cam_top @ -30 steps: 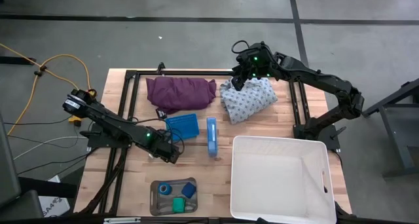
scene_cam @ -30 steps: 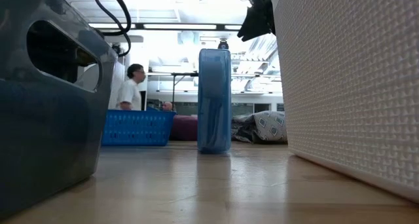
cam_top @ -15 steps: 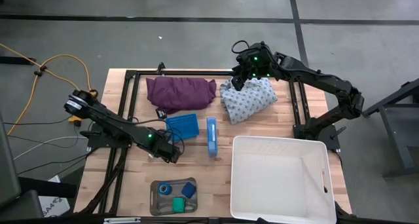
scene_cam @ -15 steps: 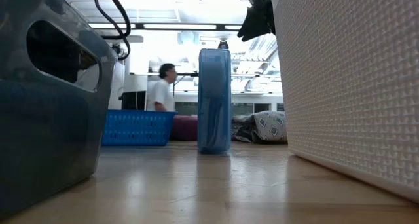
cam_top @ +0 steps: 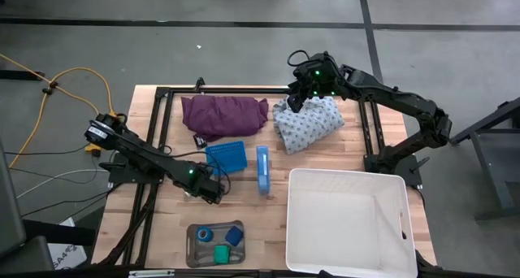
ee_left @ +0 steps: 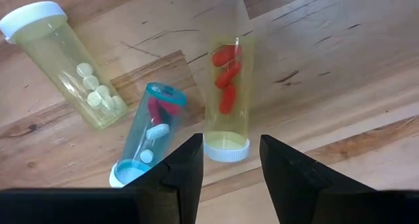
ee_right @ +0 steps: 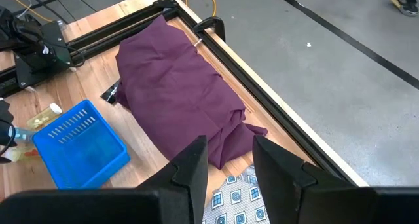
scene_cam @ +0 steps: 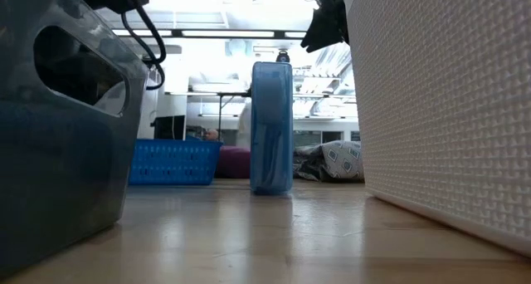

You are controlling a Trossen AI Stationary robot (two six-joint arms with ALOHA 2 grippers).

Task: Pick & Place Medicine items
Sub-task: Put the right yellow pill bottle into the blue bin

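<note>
I see three pill bottles lying on the worktop [ee_left: 340, 47]: a yellow one with red capsules [ee_left: 226, 93] directly below my left gripper [ee_left: 229, 160], whose jaws stand open and empty around its white cap, a teal one [ee_left: 147, 135] close beside it, and a yellow one with white tablets [ee_left: 65, 63] beside that. My right gripper [ee_right: 229, 162] hovers over the white cloth [ee_right: 177, 86] with the blue pattern, jaws apart and holding nothing, with the blue basket [ee_right: 82, 142] nearby.
</note>
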